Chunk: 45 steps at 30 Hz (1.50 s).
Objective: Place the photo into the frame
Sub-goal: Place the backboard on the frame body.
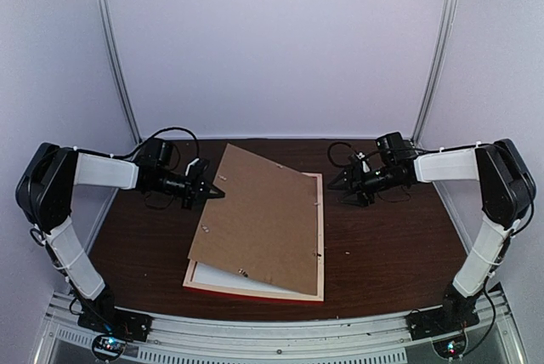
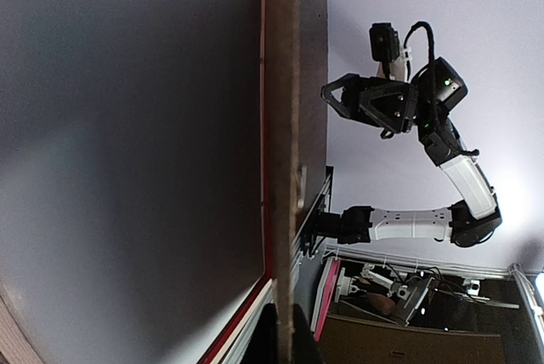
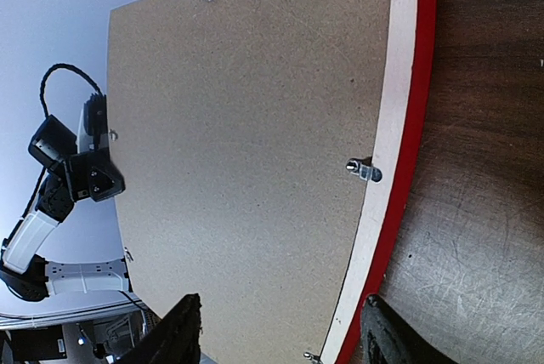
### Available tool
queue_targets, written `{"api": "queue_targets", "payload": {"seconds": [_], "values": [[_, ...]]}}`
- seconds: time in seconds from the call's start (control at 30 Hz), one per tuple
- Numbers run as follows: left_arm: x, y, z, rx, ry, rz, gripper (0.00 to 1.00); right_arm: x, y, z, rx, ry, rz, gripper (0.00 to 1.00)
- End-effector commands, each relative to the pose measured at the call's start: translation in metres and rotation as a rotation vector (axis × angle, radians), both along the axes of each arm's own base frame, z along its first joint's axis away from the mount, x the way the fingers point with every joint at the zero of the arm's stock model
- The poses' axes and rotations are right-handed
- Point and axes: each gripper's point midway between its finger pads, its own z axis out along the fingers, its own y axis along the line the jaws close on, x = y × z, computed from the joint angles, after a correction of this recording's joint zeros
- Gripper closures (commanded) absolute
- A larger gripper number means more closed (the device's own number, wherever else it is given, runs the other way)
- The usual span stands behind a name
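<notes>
Overlapping red-edged frame [image 1: 320,211], matte brown backing board [image 1: 263,219] sits askew.

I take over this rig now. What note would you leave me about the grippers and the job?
Left gripper: shut on the backing board's left edge; board sits askew, tilted.
Right gripper: open, empty, near the frame.
Frame lies back up on the table.
Photo: only a white strip shows under the board, cannot confirm.
Left: lay the board flat inside the frame.

soft even light, faint shadows; left wrist view dim, blurred up close.
</notes>
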Motion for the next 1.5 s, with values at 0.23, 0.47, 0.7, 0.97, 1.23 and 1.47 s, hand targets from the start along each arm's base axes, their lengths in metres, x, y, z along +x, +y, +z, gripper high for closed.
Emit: {"api": "queue_targets", "payload": {"seconds": [0.23,0.47,0.7,0.97,1.23,1.47], "values": [[0.009,-0.005,0.018,-0.061,-0.079,-0.048,1.00,-0.001,-0.004,-0.012,-0.026,0.008,-0.010,0.37],[0.015,-0.007,0.016,-0.062,-0.074,-0.049,1.00,-0.001,-0.004,-0.012,-0.023,0.006,-0.010,0.37],[0.017,-0.007,0.015,-0.062,-0.073,-0.052,1.00,-0.001,-0.005,-0.013,-0.024,0.009,-0.014,0.37],[0.012,-0.006,0.008,-0.043,-0.041,-0.056,1.00,-0.002,-0.005,-0.014,-0.025,0.011,-0.013,0.37],[0.012,-0.004,-0.003,-0.008,-0.033,-0.055,1.00,-0.001,-0.005,-0.014,-0.024,0.011,-0.017,0.37],[0.014,-0.003,-0.012,0.014,-0.018,-0.055,0.96,-0.005,-0.003,-0.014,-0.056,-0.001,-0.002,0.37]]}}
